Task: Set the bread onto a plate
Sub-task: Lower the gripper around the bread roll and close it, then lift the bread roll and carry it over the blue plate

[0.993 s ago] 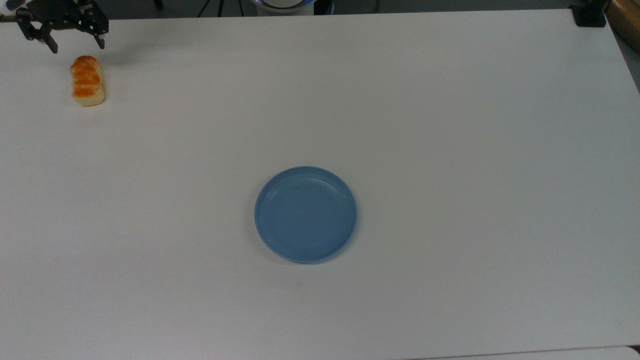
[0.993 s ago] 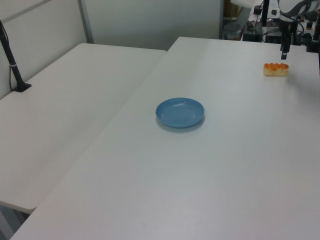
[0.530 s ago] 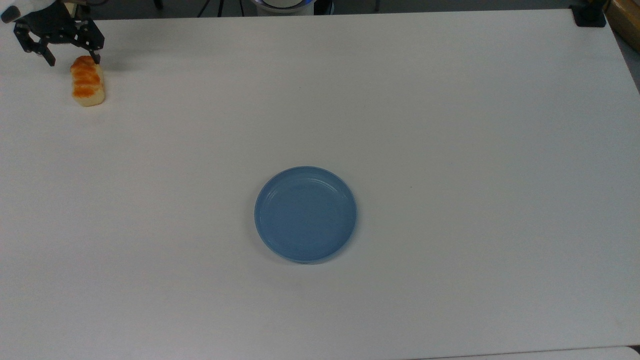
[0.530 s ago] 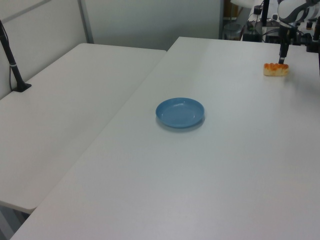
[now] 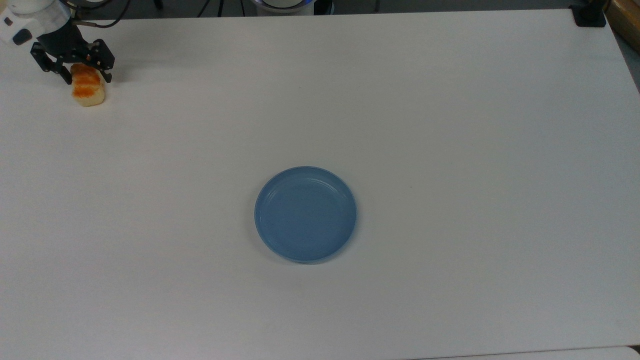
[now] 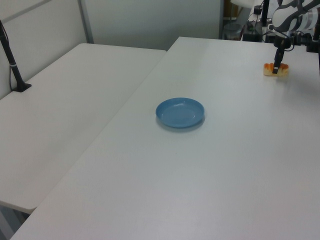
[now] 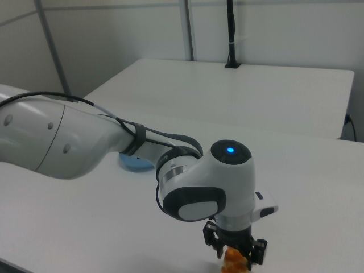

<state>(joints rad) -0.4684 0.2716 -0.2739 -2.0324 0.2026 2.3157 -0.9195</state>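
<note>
The bread (image 5: 90, 90), a small roll with an orange ridged top, lies at the far left of the top view near the table's back edge. My gripper (image 5: 86, 76) is down over its far end, open, with one finger on each side of the roll and a small gap to it. In the left view the bread (image 6: 276, 70) sits at the far right with the gripper (image 6: 278, 64) over it. The right view has the gripper (image 7: 234, 253) straddling the bread (image 7: 233, 263) at the bottom edge. The blue plate (image 5: 305, 214) sits mid-table, well apart (image 6: 180, 112).
The white table (image 5: 450, 125) carries the bread and the plate. A second white table (image 6: 65, 100) adjoins it on the left view's left, with a black post (image 6: 12, 65) clamped to it. My white arm (image 7: 85, 142) reaches across the right view.
The gripper has come down and toward the bread, from hovering behind it to straddling its far end. Bread and plate have not moved.
</note>
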